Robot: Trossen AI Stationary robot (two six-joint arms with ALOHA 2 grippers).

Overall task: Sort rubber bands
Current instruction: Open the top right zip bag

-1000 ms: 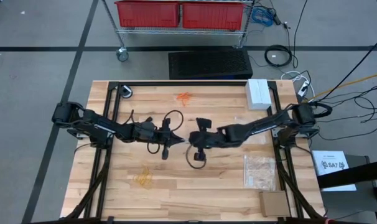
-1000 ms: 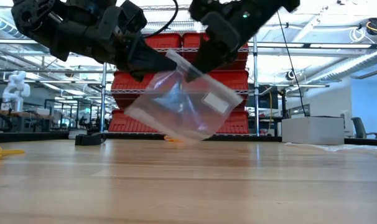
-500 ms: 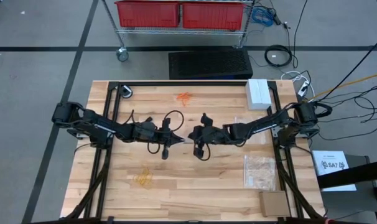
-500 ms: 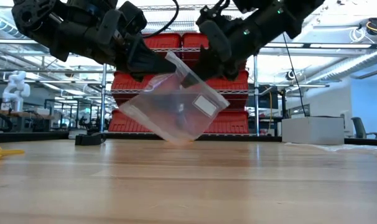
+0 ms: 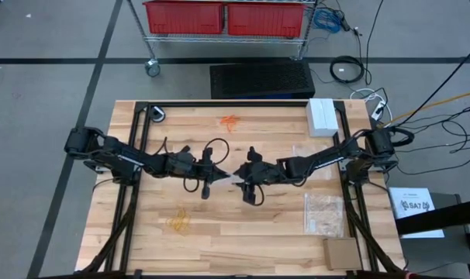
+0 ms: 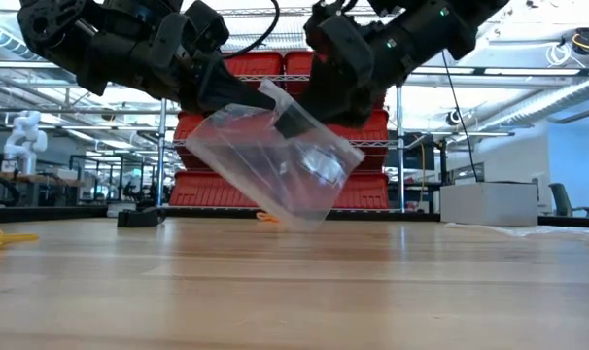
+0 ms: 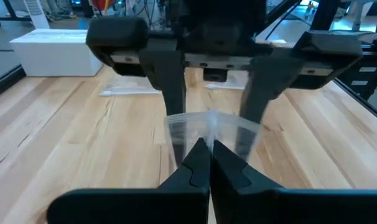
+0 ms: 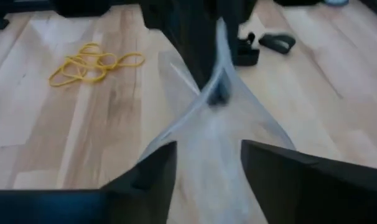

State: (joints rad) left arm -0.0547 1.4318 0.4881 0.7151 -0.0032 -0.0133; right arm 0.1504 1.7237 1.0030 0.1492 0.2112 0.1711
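At mid-table, the left gripper (image 5: pixel 224 175) is pinched tight on the top edge of a clear plastic bag (image 6: pixel 275 170), which hangs tilted above the wood. Facing it, the right gripper (image 5: pixel 245 177) has its fingers spread on either side of the bag. Pale yellow rubber bands (image 5: pixel 178 222) lie in a loose tangle, stretched roughly 1-to-7, at about 7 o'clock from the left gripper. Orange rubber bands (image 5: pixel 229 122) lie toward 12 o'clock, near the table's far edge.
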